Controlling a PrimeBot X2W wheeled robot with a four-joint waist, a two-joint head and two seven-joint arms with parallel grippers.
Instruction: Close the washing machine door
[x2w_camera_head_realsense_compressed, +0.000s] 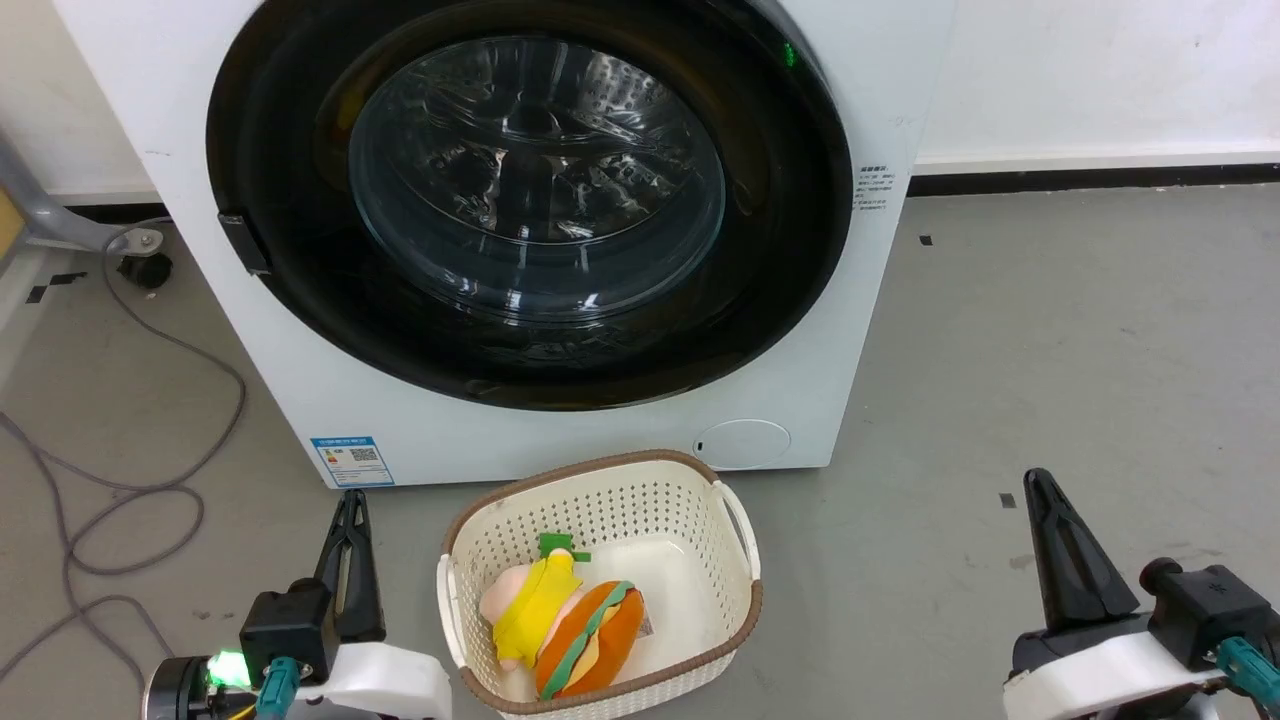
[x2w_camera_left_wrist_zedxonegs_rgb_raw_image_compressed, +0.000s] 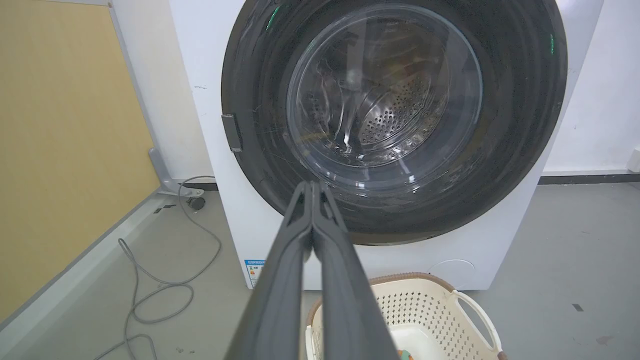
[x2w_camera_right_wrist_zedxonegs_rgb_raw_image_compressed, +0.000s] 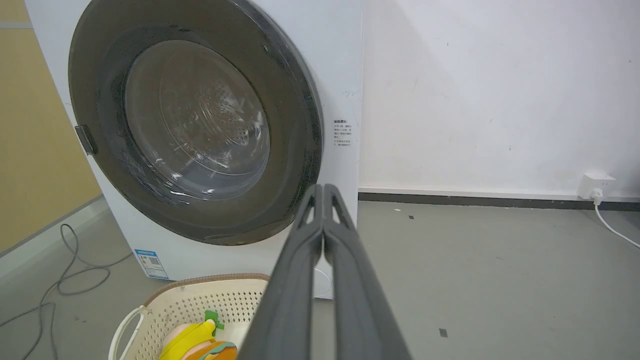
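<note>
The washing machine door (x2w_camera_head_realsense_compressed: 530, 200) looks shut already. In the head view its glossy black ring lies flat against the white front of the washing machine (x2w_camera_head_realsense_compressed: 560, 445), with no gap at the rim, and the steel drum shows through the glass bowl. The small dark catch (x2w_camera_head_realsense_compressed: 245, 243) on the door's left edge sits level with the panel. I cannot tell whether the latch has truly clicked home, so a firm press may be all that is left, if anything.

Both arms sit low and near, well apart from the door. The left gripper (x2w_camera_head_realsense_compressed: 351, 500) has its jaws pressed together with nothing between them. The right gripper (x2w_camera_head_realsense_compressed: 1036, 480) is likewise closed and empty. On the floor between them, just in front of the machine, stands a cream basket (x2w_camera_head_realsense_compressed: 600, 468) holding plush toys (x2w_camera_head_realsense_compressed: 560, 620).

The left wrist view adds a yellow panel (x2w_camera_left_wrist_zedxonegs_rgb_raw_image_compressed: 55, 150) to the left of the machine and more of the loose cable (x2w_camera_left_wrist_zedxonegs_rgb_raw_image_compressed: 165, 285). The right wrist view takes the door obliquely, its right edge flush with the cabinet, and shows a wall socket (x2w_camera_right_wrist_zedxonegs_rgb_raw_image_compressed: 595, 181) far to the right.
</note>
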